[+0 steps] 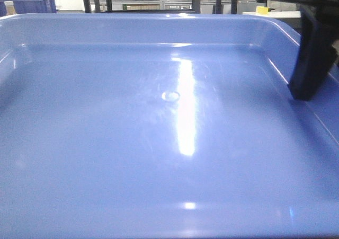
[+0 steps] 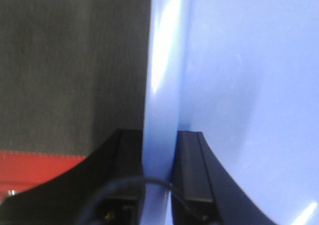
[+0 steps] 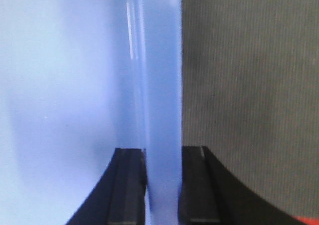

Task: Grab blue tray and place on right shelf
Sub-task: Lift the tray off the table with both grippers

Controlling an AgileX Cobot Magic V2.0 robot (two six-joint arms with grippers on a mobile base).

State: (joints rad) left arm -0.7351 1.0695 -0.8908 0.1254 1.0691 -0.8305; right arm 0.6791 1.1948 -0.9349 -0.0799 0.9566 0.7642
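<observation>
Rim by rim, we are holding the blue tray (image 1: 159,143): the left gripper (image 2: 158,185) is squeezing its left edge and the right gripper (image 3: 163,185) its right edge, both clamped on plastic. The tray is filling the front view, beside a grey surface (image 2: 75,60).

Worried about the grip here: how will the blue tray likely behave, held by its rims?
Probably slippery: the blue tray is glossy with strong glare, so its rim could slide in the grip. Likely light, being empty and shallow. It may flex slightly, being wide and held only at its edges by the left gripper and right gripper.
</observation>
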